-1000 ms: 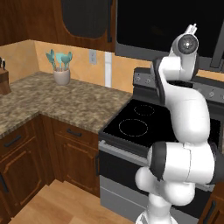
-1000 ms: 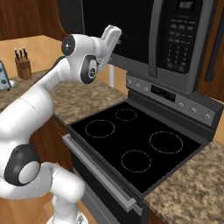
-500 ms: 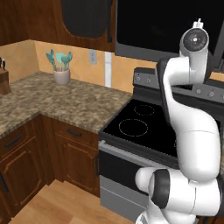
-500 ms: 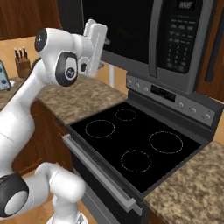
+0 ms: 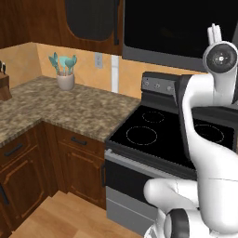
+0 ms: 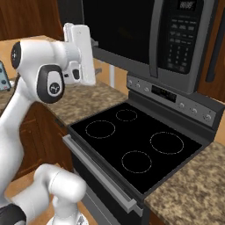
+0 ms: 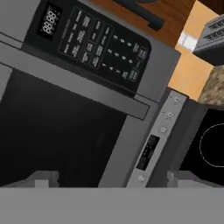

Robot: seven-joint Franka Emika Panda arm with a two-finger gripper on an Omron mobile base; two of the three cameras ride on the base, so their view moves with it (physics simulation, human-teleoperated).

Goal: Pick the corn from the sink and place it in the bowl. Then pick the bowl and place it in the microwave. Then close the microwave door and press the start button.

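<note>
The microwave (image 6: 145, 30) hangs above the stove with the microwave door (image 7: 57, 127) flat against its front, the glass window dark. Its button panel (image 7: 94, 43) and lit display (image 7: 47, 22) sit beside the door in the hand view. My gripper (image 7: 114, 181) faces the door from a short distance, open, its two fingertips (image 7: 43, 178) wide apart with nothing between them. The white hand (image 6: 80, 52) is raised left of the microwave front in the right base view. Corn, bowl and sink are out of view.
A black glass-top stove (image 6: 132, 145) with a knob panel (image 6: 176, 99) lies below the microwave. Granite counter (image 5: 60, 109) runs left, carrying a utensil holder (image 5: 65, 76) and a knife block (image 5: 3, 86). Brown cabinets (image 5: 28, 158) stand under it.
The arm has folded back with its elbow lower and the hand has drawn back leftward from the microwave front. The stove and counter have not moved.
</note>
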